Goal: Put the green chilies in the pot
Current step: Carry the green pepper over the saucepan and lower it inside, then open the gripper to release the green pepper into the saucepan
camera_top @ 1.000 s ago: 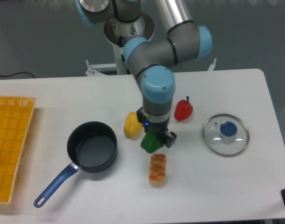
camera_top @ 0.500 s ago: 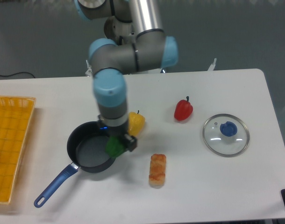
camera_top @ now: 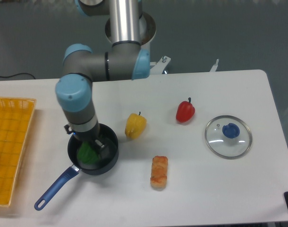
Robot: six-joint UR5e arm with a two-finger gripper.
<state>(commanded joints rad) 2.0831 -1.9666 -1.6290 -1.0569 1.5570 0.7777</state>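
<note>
The green chilies [camera_top: 88, 153], a small glossy green pepper toy, is at the black pot [camera_top: 111, 152] with the long blue handle [camera_top: 55, 188], at the left of the table. My gripper [camera_top: 89, 150] points straight down over the pot and is shut on the green pepper, with its fingers either side of it. I cannot tell whether the pepper touches the pot's floor. The arm covers the pot's far rim.
A yellow pepper [camera_top: 135, 125] lies just right of the pot. A red pepper [camera_top: 185, 111] and a glass lid with a blue knob [camera_top: 228, 136] are further right. A toasted bread piece [camera_top: 159, 172] lies in front. A yellow basket [camera_top: 12, 146] sits at the left edge.
My gripper has carried the green pepper leftward from beside the bread piece, past the yellow pepper, to the pot. The yellow pepper has not moved.
</note>
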